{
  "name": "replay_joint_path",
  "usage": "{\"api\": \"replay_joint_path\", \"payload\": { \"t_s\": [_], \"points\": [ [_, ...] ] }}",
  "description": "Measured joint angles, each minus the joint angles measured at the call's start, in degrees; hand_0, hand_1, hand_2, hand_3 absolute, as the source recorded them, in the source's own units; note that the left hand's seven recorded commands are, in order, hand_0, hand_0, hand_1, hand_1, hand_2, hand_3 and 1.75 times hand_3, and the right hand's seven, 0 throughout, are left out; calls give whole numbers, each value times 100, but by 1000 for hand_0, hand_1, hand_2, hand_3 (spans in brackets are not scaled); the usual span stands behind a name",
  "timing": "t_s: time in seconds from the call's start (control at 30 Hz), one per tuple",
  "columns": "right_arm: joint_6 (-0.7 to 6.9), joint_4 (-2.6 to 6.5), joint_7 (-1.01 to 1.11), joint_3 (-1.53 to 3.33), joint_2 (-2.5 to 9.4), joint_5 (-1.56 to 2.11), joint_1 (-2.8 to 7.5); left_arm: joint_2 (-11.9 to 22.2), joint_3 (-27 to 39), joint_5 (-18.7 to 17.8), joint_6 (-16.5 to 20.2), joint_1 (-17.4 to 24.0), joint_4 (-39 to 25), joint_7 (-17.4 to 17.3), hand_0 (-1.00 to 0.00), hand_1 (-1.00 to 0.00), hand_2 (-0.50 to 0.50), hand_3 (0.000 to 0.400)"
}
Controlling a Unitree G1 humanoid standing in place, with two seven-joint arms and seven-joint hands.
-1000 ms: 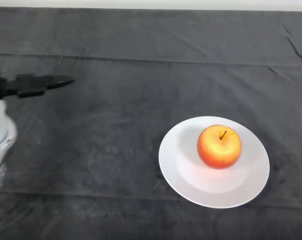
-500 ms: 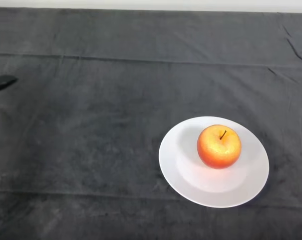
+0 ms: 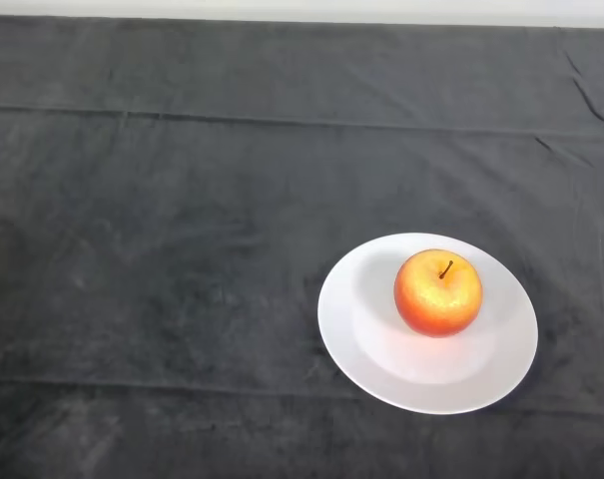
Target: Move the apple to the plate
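A red and yellow apple with a dark stem stands upright on a round white plate. It sits a little right of the plate's middle. The plate lies on the dark cloth at the lower right of the head view.
The dark cloth covers the whole table, with creases across the back and along the front. A pale strip runs beyond the table's far edge.
The arm and hand have drawn back to the left and left the view. The apple and the plate have not moved.
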Motion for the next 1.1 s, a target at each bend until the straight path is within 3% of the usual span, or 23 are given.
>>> {"api": "replay_joint_path", "payload": {
  "t_s": [0.37, 0.63, 1.1],
  "points": [
    [0, 0, 0, 0, 0, 0, 0, -1, 181, 132, -55, 5, 16, 144, 0, 0, 0, 0],
    [0, 0, 0, 0, 0, 0, 0, -2, 291, 324, -55, 1, 118, 140, 0, 0, 0, 0],
    [0, 0, 0, 0, 0, 0, 0, -4, 416, 358, -55, 0, 118, 38, 0, 0, 0, 0]
  ]
}}
